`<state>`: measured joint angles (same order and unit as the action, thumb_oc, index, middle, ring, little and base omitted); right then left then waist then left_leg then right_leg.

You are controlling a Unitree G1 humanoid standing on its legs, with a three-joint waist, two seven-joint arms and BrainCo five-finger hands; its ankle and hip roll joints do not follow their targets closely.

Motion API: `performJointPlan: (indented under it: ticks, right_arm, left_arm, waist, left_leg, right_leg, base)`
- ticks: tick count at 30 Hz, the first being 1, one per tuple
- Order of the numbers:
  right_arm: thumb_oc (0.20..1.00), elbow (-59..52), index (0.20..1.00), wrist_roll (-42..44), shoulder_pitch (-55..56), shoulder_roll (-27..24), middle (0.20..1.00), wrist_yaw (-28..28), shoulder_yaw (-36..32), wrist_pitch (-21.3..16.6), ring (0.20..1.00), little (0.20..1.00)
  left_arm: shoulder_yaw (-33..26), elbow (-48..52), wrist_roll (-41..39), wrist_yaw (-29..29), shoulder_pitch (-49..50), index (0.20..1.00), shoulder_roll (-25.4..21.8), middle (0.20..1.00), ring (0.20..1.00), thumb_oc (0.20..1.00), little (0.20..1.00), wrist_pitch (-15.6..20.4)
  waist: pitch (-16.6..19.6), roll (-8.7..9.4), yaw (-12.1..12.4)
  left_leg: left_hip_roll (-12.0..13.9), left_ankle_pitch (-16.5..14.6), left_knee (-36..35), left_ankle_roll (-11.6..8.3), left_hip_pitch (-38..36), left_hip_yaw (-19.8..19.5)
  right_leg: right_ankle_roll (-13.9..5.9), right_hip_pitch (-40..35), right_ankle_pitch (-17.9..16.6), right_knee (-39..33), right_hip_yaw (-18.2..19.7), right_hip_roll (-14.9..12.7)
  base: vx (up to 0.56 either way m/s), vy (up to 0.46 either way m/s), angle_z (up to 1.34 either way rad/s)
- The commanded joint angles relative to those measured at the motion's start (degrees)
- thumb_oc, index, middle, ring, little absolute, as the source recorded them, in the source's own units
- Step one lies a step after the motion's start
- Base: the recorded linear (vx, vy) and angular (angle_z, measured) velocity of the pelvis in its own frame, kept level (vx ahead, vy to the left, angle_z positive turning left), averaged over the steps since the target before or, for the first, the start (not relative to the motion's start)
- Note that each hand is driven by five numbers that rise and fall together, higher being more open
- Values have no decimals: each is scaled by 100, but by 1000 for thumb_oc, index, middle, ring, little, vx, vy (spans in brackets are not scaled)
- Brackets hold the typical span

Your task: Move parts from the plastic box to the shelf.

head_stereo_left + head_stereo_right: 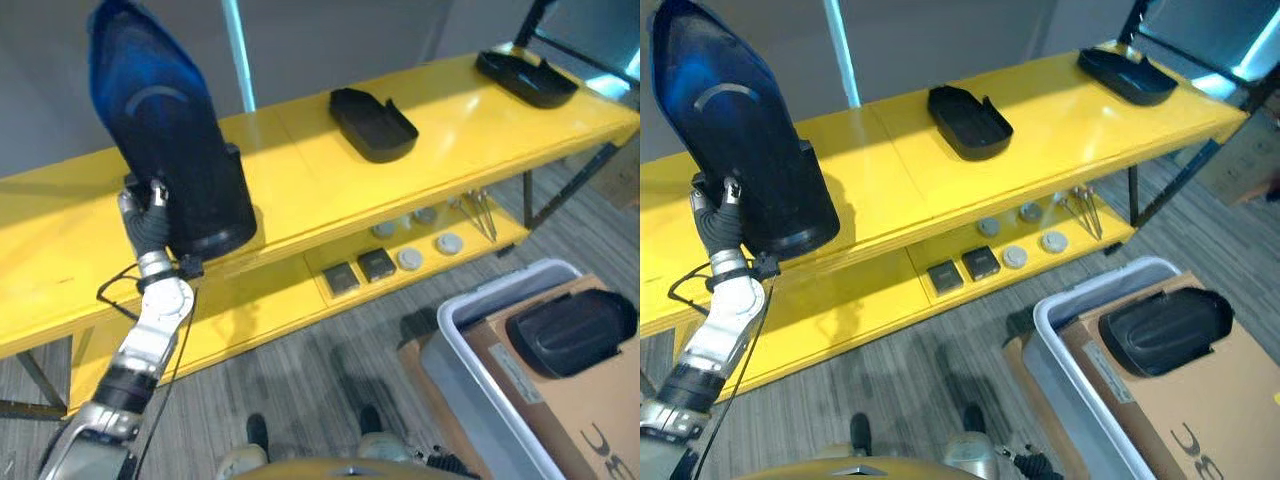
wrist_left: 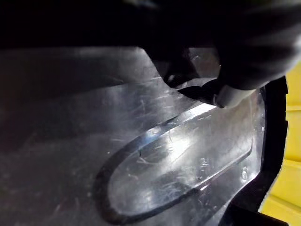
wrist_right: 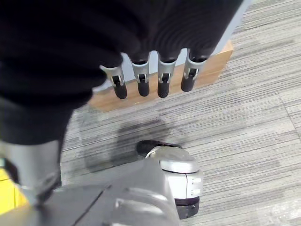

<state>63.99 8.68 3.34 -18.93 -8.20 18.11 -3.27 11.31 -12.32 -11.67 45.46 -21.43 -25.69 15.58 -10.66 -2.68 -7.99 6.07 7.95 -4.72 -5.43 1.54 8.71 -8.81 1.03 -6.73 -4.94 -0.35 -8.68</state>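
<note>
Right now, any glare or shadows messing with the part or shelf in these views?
Left eye view: a bright band shows on the wall behind the yellow shelf; the black part in the left robot hand drops a shadow beside itself. Left wrist view: glare streaks on the part's glossy surface. Right wrist view: even light, soft shadow on the carpet.

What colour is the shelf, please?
Bright yellow; the shelf shows best in the left eye view.

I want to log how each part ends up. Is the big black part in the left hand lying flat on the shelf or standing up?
Neither. The black part is held tilted up in the air above the yellow shelf, with the left hand at its base.
</note>
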Motion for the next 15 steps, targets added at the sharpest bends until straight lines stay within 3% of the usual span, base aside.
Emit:
performJointPlan:
  ticks: [1, 5, 10, 15]
  right_arm:
    - [1000, 48, 1000, 41, -449, -217, 1000, 155, 261, -47, 1000, 1000]
    - [1000, -22, 1000, 325, -571, -296, 1000, 200, 286, -49, 1000, 1000]
    - [1000, -271, 1000, 80, -654, -441, 1000, 292, 477, -62, 1000, 1000]
    - [1000, -273, 1000, 89, -766, -551, 1000, 335, 536, -100, 1000, 1000]
  left_arm:
    - [-298, -339, -435, 40, -1356, 200, -245, 200, 200, 200, 200, 454]
    - [-395, -698, -642, 83, -1634, 200, -295, 200, 200, 200, 200, 242]
    - [-405, -1948, -1044, -186, -2167, 200, -738, 200, 200, 200, 200, -410]
    - [-312, -2619, -1423, -274, -2415, 200, -946, 200, 200, 200, 200, -732]
  waist:
    - [-529, 25, -144]
    - [-602, 3, -229]
    - [-746, -84, -397]
    - [-839, -169, -447]
  left_leg:
    - [38, -259, -22, -71, 136, -53]
    - [29, -263, -28, -75, 131, -58]
    - [2, -263, -28, -84, 135, -26]
    - [-2, -252, -28, -101, 135, -44]
  right_leg:
    - [298, -173, 394, 58, -128, 229]
    - [305, -114, 374, 29, -51, 249]
    - [317, 45, 352, 29, 59, 250]
    - [324, 85, 368, 49, 98, 259]
  base:
    - [-18, 10, -25]
    - [46, 1, -21]
    - [71, 16, -17]
    - [38, 27, -8]
